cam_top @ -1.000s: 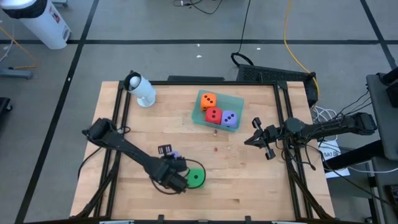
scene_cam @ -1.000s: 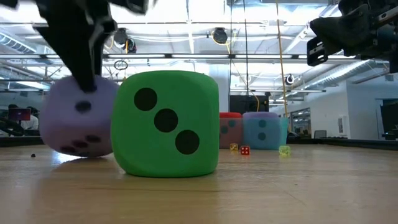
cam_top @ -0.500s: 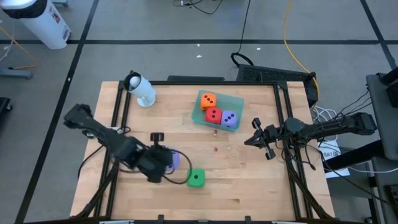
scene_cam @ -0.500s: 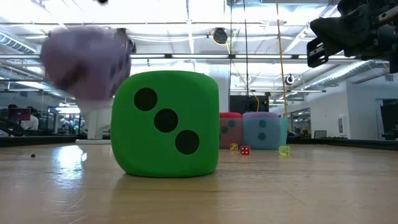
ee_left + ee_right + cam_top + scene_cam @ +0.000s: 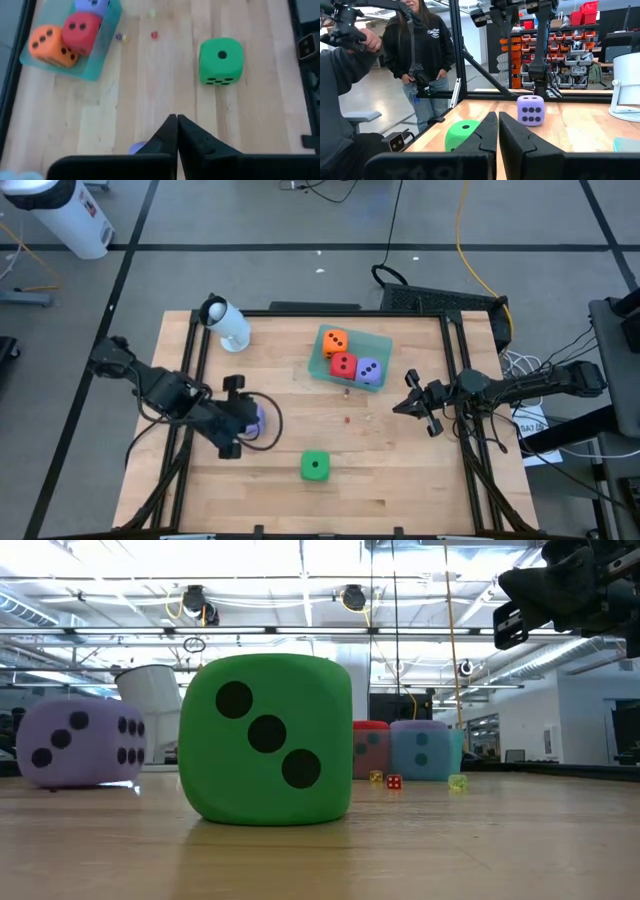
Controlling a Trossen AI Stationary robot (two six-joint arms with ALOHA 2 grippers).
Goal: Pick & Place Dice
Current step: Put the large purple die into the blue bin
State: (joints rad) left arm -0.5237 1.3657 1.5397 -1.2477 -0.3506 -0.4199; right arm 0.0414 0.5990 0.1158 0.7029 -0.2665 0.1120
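Observation:
A purple die [image 5: 258, 420] rests on its bottom face on the table's left part, also seen as the purple die [image 5: 80, 745] in the low view. My left gripper [image 5: 176, 120] hangs above it, shut and holding nothing; only a purple corner [image 5: 136, 147] shows under the fingers. A green die [image 5: 315, 466] stands nearer the front edge. The orange die [image 5: 335, 340], red die [image 5: 343, 365] and a second purple die [image 5: 369, 370] sit in a teal tray [image 5: 322, 368]. My right gripper [image 5: 418, 406] waits shut at the table's right side.
A white cylinder-shaped device [image 5: 228, 325] stands at the far left corner. Tiny loose dice [image 5: 347, 418] lie in front of the tray. Dark frame rails run along the table's left and right edges. Two people [image 5: 420, 55] are beyond the left edge.
My left gripper has risen and drawn back toward the table's left edge, tipping less steeply. It carried the purple die up off the table beside the green die. The die has since come out of the fingers and now stands on the table, farther left of the green die.

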